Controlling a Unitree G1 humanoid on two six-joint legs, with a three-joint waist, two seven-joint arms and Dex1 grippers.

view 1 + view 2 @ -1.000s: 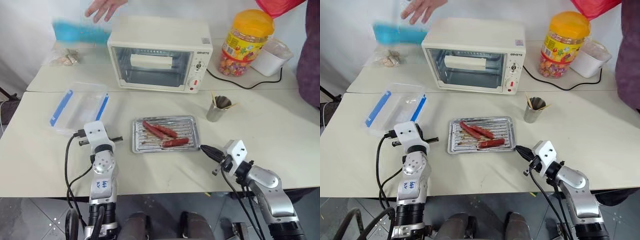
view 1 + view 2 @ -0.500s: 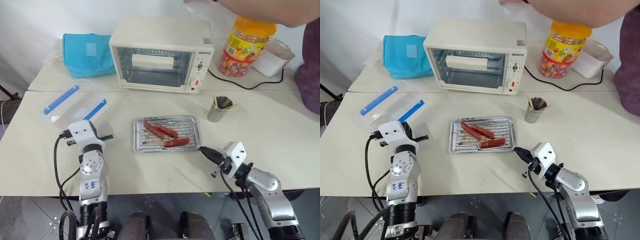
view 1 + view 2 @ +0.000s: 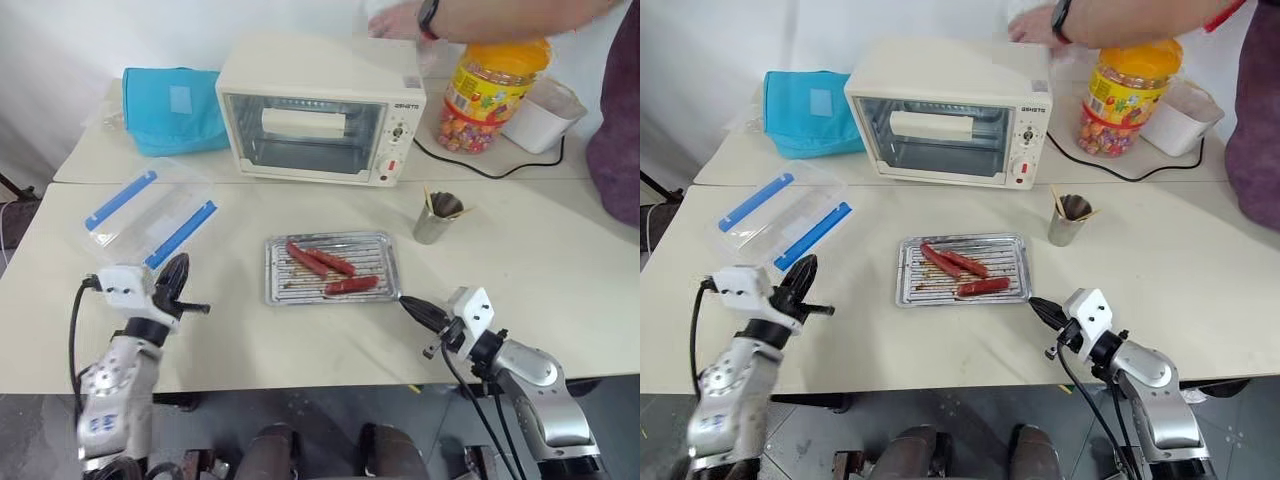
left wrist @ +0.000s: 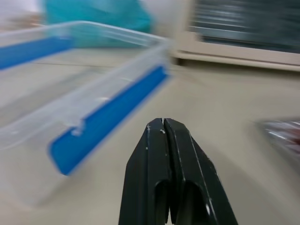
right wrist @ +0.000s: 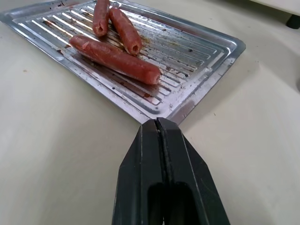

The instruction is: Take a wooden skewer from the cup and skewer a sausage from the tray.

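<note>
Three sausages (image 3: 325, 266) lie in the tray (image 3: 381, 246) in the middle of the table (image 3: 560, 260), two close together and one nearer the front edge. The cup (image 3: 433, 222) stands just behind the tray's far right corner, with a few wooden skewers (image 3: 429, 200) poking out of its top. No skewer has been taken yet, so the first job looks like getting one out of the cup. To do that well, a gripper should open a little, come down over the top of one stick, pinch it near its upper end and lift it straight up so the cup does not tip over. The right gripper (image 3: 412, 306) is the closer one for this. It hangs just off the tray's near right corner, pointing at the tray; its two black fingers are pressed tight together with nothing between them and it touches nothing. The left gripper (image 3: 173, 280) is out at the left side, well apart from the tray, near the clear box with blue edges (image 3: 150, 212). Its fingers are also squeezed together and hold nothing. Behind the tray sits a white toaster oven (image 3: 320, 108), with a blue bag (image 3: 170, 108) to its left and a candy jar (image 3: 492, 88) to its right. A person's arm (image 3: 470, 15) reaches over the oven.
</note>
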